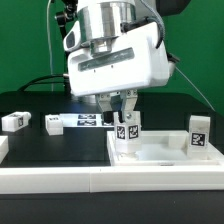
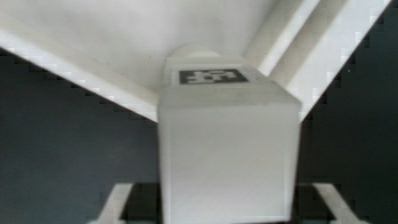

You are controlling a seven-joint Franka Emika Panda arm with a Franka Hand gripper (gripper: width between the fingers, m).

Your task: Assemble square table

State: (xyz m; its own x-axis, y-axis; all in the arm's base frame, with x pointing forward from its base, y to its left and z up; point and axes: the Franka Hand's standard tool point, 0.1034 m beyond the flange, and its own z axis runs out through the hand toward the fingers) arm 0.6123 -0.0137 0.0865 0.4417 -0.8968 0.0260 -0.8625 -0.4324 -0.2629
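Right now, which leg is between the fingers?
The upright leg at the tabletop's corner, between the fingers. Free: an outer leg and an inner leg on the table at the exterior view's left, a standing leg at its right.

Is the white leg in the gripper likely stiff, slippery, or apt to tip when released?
Probably stiff: the leg looks a solid block, undeformed in the gripper. Likely slick, given smooth faces. Taller than wide, so tippable.

The black table (image 1: pixel 60 145) carries a small white tagged block leg (image 1: pixel 13 121) and a second leg (image 1: pixel 52 123) at the exterior view's left. The marker board (image 1: pixel 85 121) lies mid-table, the white plastic square tray-like top (image 1: pixel 165 152) at the right, and a long white border wall (image 1: pixel 100 182) nearest.
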